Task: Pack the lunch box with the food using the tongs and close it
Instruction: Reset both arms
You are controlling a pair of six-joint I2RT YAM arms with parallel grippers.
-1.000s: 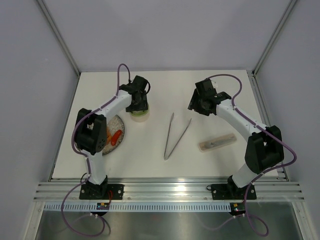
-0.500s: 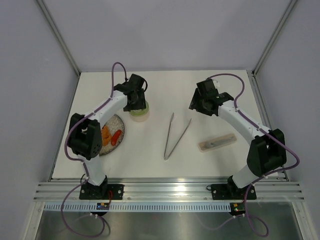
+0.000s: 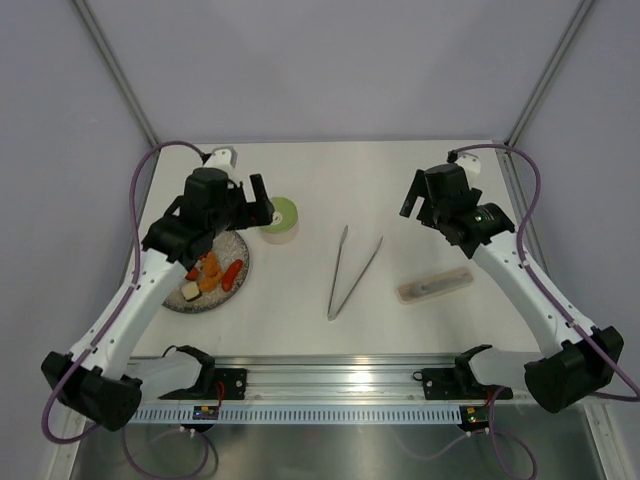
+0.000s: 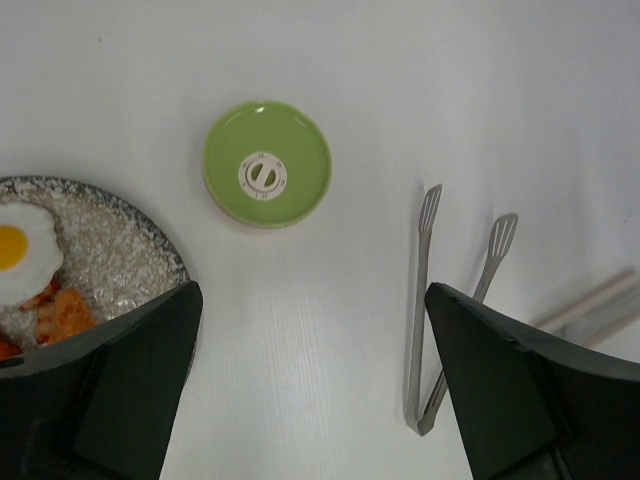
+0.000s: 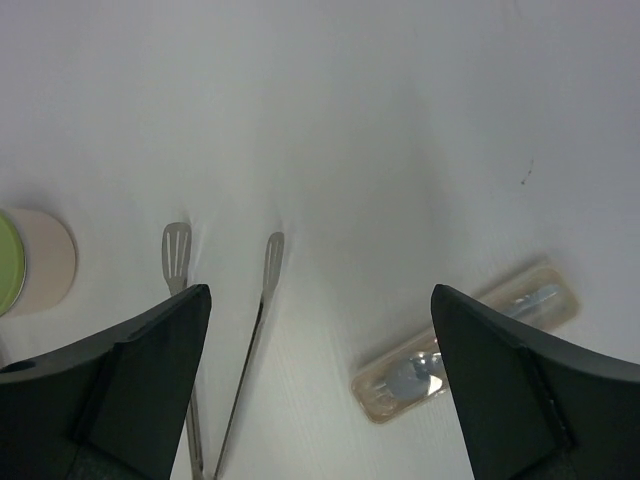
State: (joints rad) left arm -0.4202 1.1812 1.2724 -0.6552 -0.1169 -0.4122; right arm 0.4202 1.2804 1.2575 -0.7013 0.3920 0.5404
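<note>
Hovering above the white desk (image 3: 330, 180), the left tool (image 4: 310, 300) has its jaws spread wide with nothing between them. The lunch box (image 3: 279, 233) stands just ahead of this tool, a little toward the finger at the left edge of the wrist view. Its pale green lid (image 4: 267, 163) is seated on top, and neither finger touches it.

Beneath and beside that same finger lies the speckled grey plate (image 4: 120, 250), partly hidden by the finger. The food is on the plate:
- a fried egg (image 4: 20, 250), at the far left of the wrist view
- orange chunks (image 4: 65, 310), below the egg
- a red sausage (image 3: 232, 273), seen from above
- a white cube (image 3: 190, 291), also seen from above

The tongs (image 4: 421, 300) lie flat on the desk ahead of the left tool's other finger. Their two paddle ends point away and the arms meet in a narrow V nearer the arm bases. They lie between the two tools, apart from both.

The right tool (image 5: 320, 295) is also raised off the desk, with its jaws as wide and nothing between them. In its wrist view the paddle ends of the tongs lie ahead of the finger at the left. A long translucent plastic case (image 5: 470, 340) lies slantwise ahead of the finger at the right, with something silvery inside that I cannot make out. The lunch box shows at the far left edge of that view, well apart from the right tool.
</note>
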